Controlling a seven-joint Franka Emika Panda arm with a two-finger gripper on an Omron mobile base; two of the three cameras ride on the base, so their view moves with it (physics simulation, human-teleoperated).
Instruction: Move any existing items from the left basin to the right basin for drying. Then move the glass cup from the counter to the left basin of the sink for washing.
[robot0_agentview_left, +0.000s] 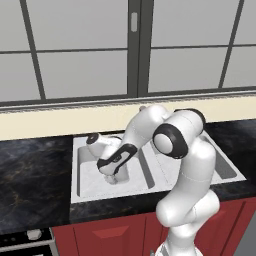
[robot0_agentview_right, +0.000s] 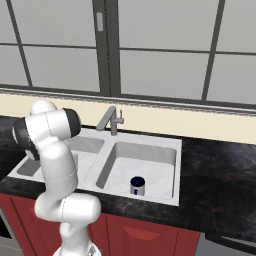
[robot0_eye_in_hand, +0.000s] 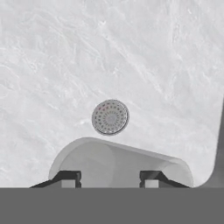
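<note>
Left base view shows you the sink (robot0_agentview_left: 80, 192) with the gripper (robot0_agentview_left: 112, 178) down in the left basin (robot0_agentview_left: 85, 172). Right basin (robot0_agentview_right: 167, 150) already holds the blue-lined cup (robot0_agentview_right: 137, 185) at 6 o'clock, so step one looks done. Jaws are clamped on the glass cup (robot0_eye_in_hand: 120, 166), drain (robot0_eye_in_hand: 110, 117) at 12 o'clock; you've only release left.

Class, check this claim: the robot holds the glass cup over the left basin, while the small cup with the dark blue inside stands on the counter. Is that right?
One detail is wrong. The small cup stands inside the right basin, not on the counter, as the right base view shows. The rest holds: the gripper, jaws closed on the glass cup, is over the left basin.
</note>
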